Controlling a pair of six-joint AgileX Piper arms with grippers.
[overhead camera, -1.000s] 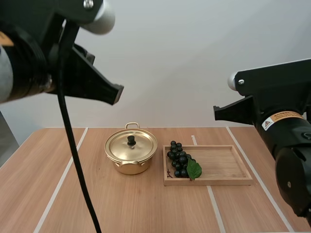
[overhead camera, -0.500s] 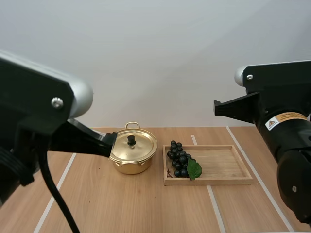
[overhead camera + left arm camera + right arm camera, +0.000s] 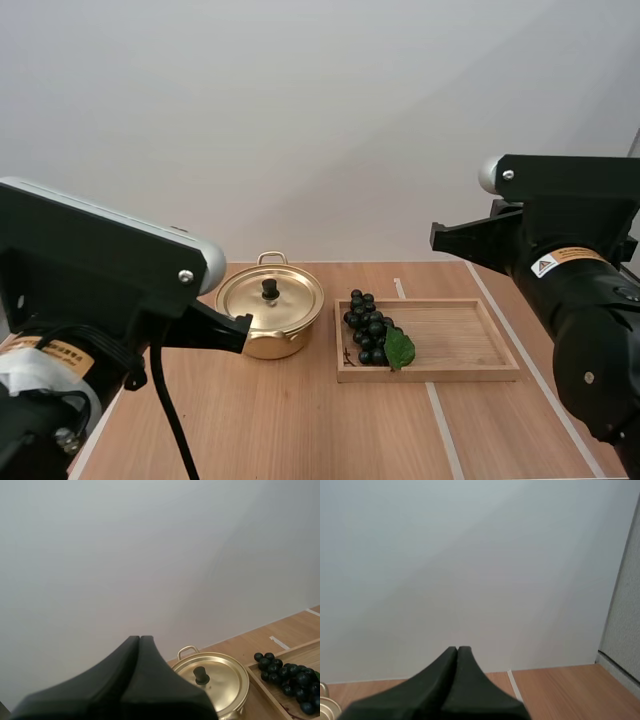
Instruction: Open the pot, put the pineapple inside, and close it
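The left end effector is narrow: its 2 black fingers lie together as 1 dark wedge and hold nothing. Ahead of its tip and lower, apart from it, the golden pot stands on the wooden surface. The lid is on the pot, with 1 black knob in its middle. The right end effector is also narrow, its 2 fingers pressed together with nothing between them, and it hangs above the surface. Below it and toward the left end effector lies the wooden tray, just beside the pot on the side away from the left end effector. The fruit here is a bunch of dark grapes with 1 green leaf. It lies in the tray at the end nearest the pot, well apart from both end effectors.
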